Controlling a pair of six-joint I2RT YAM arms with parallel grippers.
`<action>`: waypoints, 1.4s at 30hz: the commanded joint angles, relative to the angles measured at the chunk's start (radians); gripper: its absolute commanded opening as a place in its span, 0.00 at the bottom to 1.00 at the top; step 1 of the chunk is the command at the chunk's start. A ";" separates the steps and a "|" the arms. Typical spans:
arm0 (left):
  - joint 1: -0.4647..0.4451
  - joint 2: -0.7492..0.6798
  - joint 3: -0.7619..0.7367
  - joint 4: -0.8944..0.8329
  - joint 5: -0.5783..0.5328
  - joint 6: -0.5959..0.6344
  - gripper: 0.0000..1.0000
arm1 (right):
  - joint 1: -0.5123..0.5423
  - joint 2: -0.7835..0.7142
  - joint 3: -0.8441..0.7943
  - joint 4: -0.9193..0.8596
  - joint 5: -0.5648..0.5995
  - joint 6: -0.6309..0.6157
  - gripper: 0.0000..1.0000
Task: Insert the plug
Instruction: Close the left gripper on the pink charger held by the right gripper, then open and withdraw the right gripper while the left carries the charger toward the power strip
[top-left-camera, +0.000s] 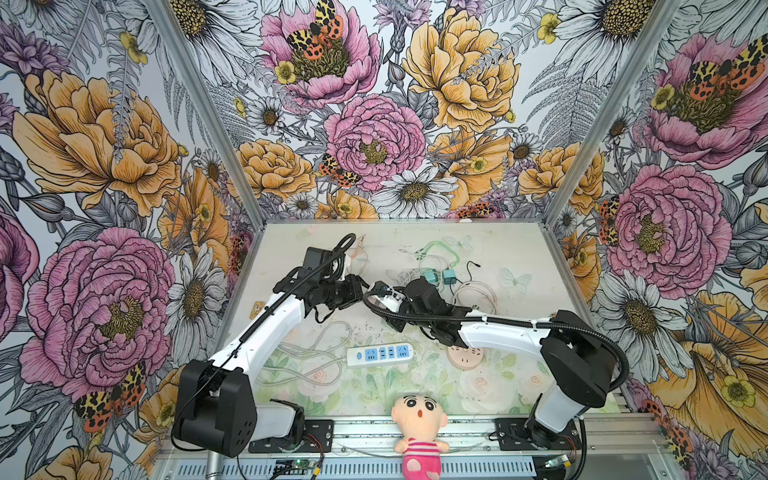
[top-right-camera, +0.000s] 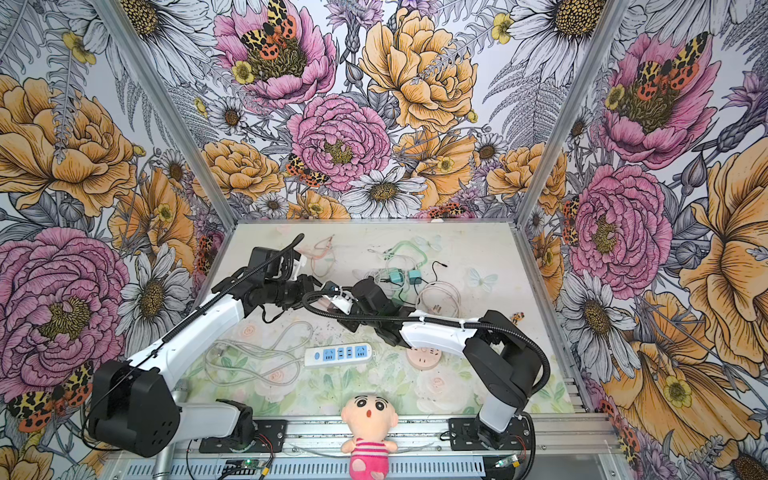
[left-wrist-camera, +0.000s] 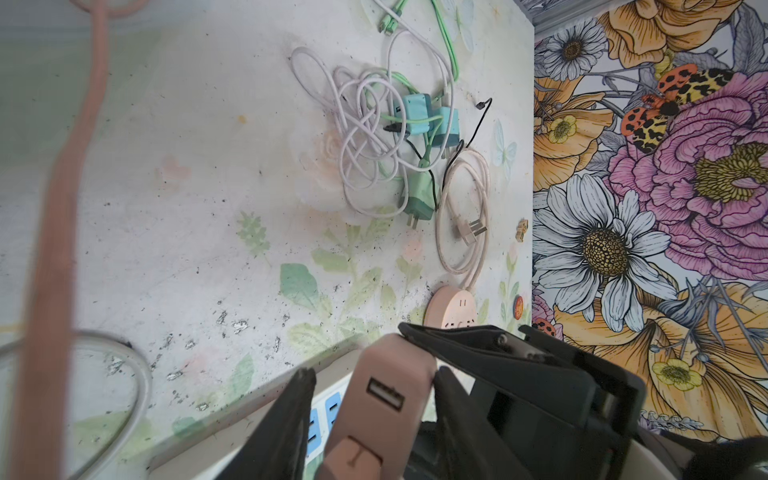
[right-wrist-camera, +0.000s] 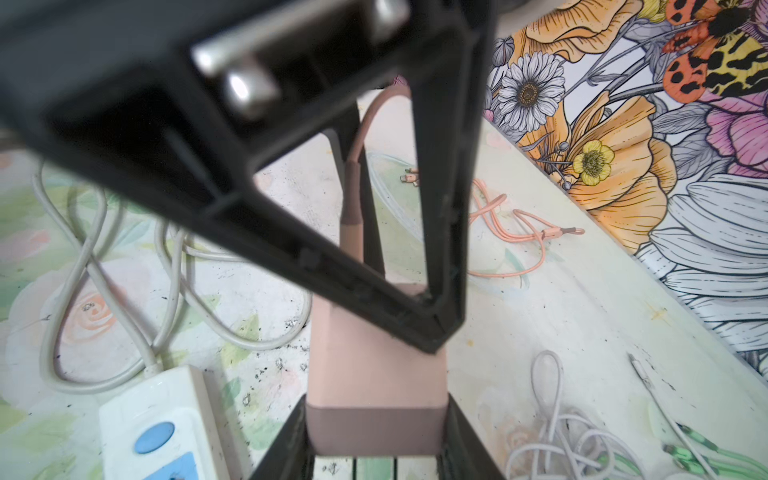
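Jaws on my left gripper (left-wrist-camera: 372, 415) and right gripper (right-wrist-camera: 376, 440) are both clamping the pink plug (right-wrist-camera: 374, 365); I am seeing that only in the wrist views. The white power strip (top-left-camera: 380, 354) is lying below the jaws, apart.

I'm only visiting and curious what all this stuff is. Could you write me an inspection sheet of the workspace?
Surface: flower-print table, scuffed with dark specks.
Job's things: pink charger held in the air; white power strip lies flat, sockets empty.
Clutter: plush doll at the front edge; round pink socket; teal chargers.
Grippers: left gripper and right gripper both clamp the pink charger.
Cables: pink cord runs from the charger; white tangle, green cable and the strip's cord lie loose.
Surroundings: flowered walls on three sides.
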 joint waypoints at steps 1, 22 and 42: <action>-0.013 0.015 0.045 -0.002 0.058 0.036 0.49 | 0.007 -0.052 0.005 0.031 0.001 -0.003 0.19; -0.034 -0.017 0.047 -0.118 0.085 0.160 0.45 | 0.007 -0.066 -0.022 0.011 0.040 -0.063 0.18; -0.016 -0.018 0.024 -0.115 0.114 0.191 0.44 | 0.014 -0.073 -0.025 0.024 0.005 -0.053 0.18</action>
